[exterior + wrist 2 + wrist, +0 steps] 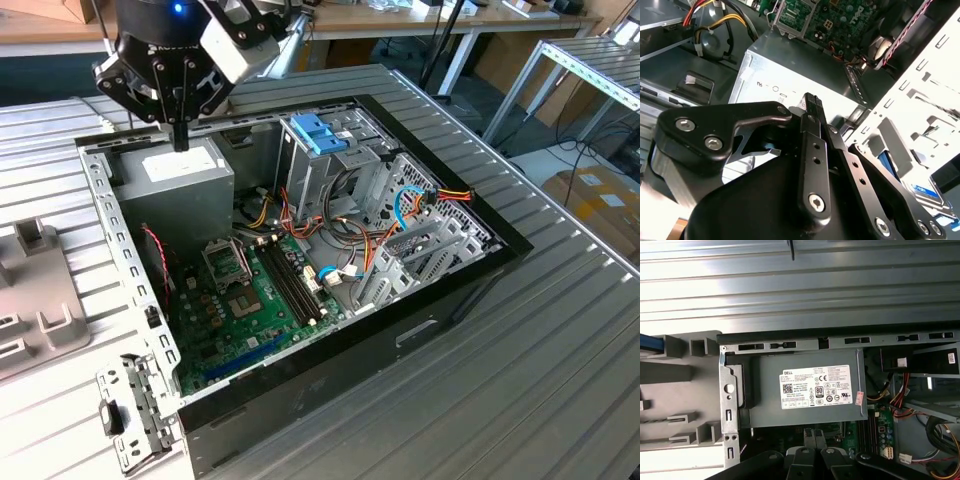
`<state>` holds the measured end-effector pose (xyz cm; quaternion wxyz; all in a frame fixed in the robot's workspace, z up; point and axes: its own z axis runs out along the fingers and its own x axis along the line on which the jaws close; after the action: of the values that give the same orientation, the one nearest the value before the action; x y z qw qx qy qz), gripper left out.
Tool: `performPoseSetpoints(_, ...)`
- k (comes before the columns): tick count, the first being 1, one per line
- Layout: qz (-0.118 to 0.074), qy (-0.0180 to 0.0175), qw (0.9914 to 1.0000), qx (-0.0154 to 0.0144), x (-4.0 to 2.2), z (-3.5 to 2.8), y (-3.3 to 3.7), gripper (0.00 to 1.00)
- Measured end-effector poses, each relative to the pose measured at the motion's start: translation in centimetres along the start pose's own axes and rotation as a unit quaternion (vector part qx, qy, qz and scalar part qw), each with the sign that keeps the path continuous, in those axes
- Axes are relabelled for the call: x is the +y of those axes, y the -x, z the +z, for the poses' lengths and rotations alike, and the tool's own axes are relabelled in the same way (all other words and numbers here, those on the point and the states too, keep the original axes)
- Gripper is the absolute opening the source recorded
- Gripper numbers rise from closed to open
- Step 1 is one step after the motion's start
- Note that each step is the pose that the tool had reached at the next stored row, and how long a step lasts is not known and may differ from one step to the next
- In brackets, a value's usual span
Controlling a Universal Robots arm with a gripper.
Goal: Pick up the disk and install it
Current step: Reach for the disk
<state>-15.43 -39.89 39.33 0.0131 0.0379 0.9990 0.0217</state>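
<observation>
The disk (926,193) shows in the second wrist view as a grey metal slab with a white-and-blue label and a blue side rail, lying just beyond the case's pale metal rear frame (920,100). In the first wrist view, a blue end (650,344) sticks out of the grey fixture (670,375) beside the case. My gripper (181,138) hangs over the grey power supply box (180,172) at the case's rear corner, on the exterior view's left. Its fingers (811,102) are shut together with nothing between them, well apart from the disk.
The open computer case (470,285) lies on a ribbed metal table (520,400), with the motherboard (240,300), loose cables (410,205) and a drive cage carrying a light-blue plastic bracket (318,132). A grey moulded fixture (30,290) sits at the exterior view's left.
</observation>
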Motion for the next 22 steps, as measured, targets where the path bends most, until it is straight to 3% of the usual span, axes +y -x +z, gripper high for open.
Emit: performPoseSetpoints(22,0.0,0.0,1.0,0.0,-0.14,-0.05,-1.81,0.11)
